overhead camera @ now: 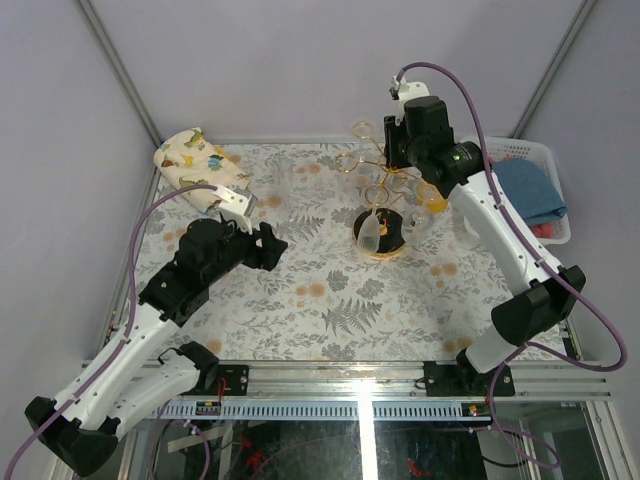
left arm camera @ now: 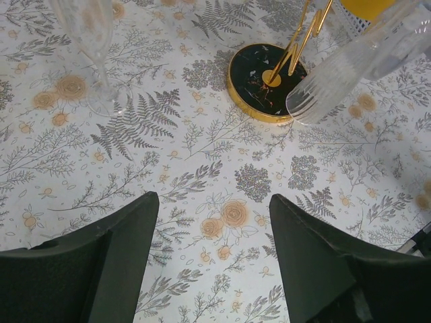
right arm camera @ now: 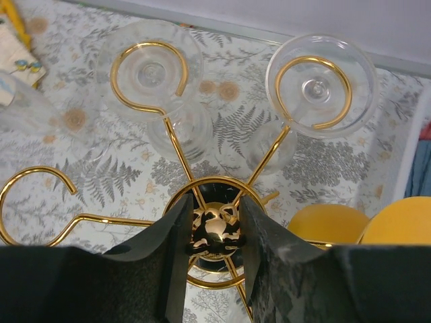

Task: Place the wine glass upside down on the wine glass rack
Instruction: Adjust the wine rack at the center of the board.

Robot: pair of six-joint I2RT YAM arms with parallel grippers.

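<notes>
Right jaws clamp the gold wire wine glass rack (left arm camera: 256,87) at its top; tugging could topple it, spilling the hung clear glasses (right arm camera: 320,84). Left jaws hang released, empty.

The table (overhead camera: 300,372) I work over is covered almost edge to edge by a pale tablecloth (overhead camera: 330,300) printed with grey ferns and small orange flowers. It lies flat and smooth. Near the middle of the far half, the round black base of the wine glass rack (left arm camera: 252,84) stands on it, its gold rim flush to the fabric. To my left of that base, well apart from it, a clear wine glass (left arm camera: 91,40) stands upright on its foot. A folded cloth (overhead camera: 190,155), cream with coloured prints, sits at the far left corner. A white basket (overhead camera: 520,148) sits at the far right edge; I cannot tell whether it rests on the table top.
</notes>
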